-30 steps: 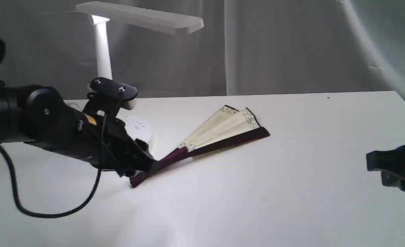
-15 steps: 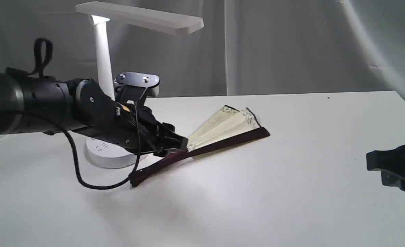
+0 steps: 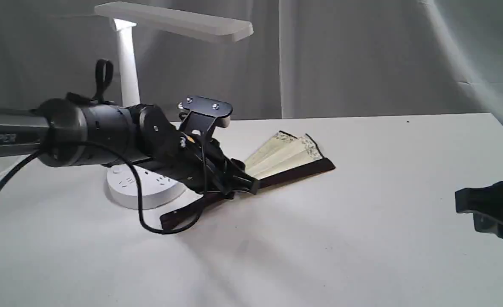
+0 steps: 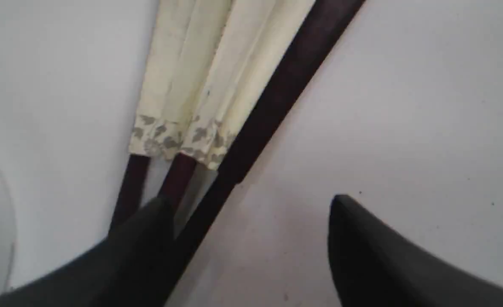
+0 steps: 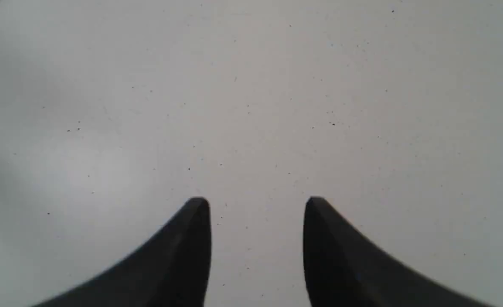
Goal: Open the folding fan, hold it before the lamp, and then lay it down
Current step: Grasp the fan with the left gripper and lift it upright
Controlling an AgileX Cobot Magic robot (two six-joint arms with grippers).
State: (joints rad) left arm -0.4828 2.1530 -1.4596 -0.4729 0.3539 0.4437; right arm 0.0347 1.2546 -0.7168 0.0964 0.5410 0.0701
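Folding fan, cream-pleated, lies partly spread on your white table near the lamp. Your left gripper is partly open astride its smooth maroon ribs, gripping nothing. Your right gripper hangs parted, empty.

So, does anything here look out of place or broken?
Nothing broken or spilled. The folding fan lies partly splayed on the table, neither shut nor fully open, and a black cable droops in front of its handle end.
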